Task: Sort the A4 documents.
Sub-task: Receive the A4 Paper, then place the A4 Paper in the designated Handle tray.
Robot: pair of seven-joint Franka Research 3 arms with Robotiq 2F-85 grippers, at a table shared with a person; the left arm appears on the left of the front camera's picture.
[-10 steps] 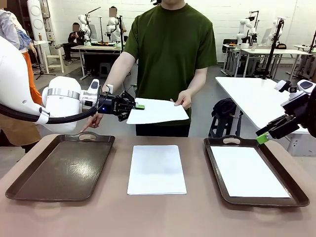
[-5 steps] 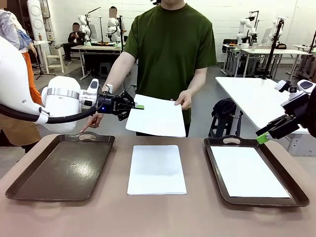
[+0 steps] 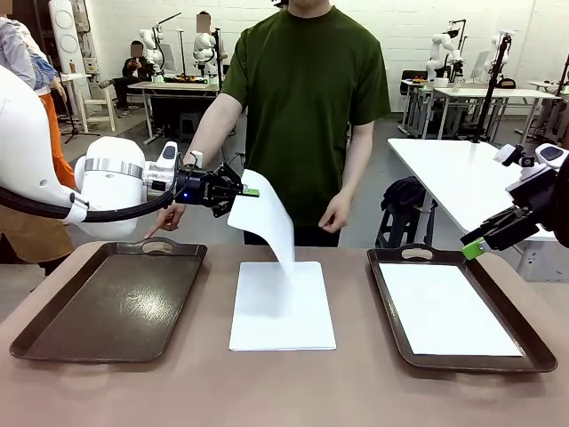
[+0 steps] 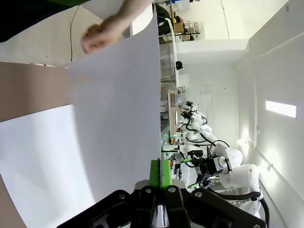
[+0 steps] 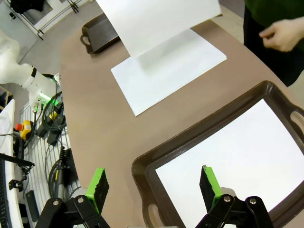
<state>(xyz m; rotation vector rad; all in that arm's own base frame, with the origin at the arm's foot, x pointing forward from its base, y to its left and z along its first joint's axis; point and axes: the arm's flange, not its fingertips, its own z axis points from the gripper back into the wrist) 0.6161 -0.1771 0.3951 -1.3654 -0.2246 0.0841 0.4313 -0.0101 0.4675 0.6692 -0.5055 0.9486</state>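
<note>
My left gripper (image 3: 250,191) is shut on one corner of a white A4 sheet (image 3: 268,219), which droops from it above the table's far middle. In the left wrist view the green pads (image 4: 161,172) pinch that sheet (image 4: 118,109) edge-on. A stack of A4 documents (image 3: 283,305) lies flat in the middle of the table. One more sheet (image 3: 449,309) lies in the right dark tray (image 3: 384,294). My right gripper (image 3: 475,246) hangs open above that tray's far right corner, holding nothing; its wrist view shows the sheet (image 5: 228,156) below its fingers.
An empty dark tray (image 3: 111,302) sits at the left. A person in a green shirt stands at the far side, one hand (image 3: 336,213) lowered and free, the other touching the left tray's far handle (image 3: 158,245).
The person has let go of the sheet and lowered the hand. The sheet, held level before, now hangs down from my left gripper. Both arms stayed put.
</note>
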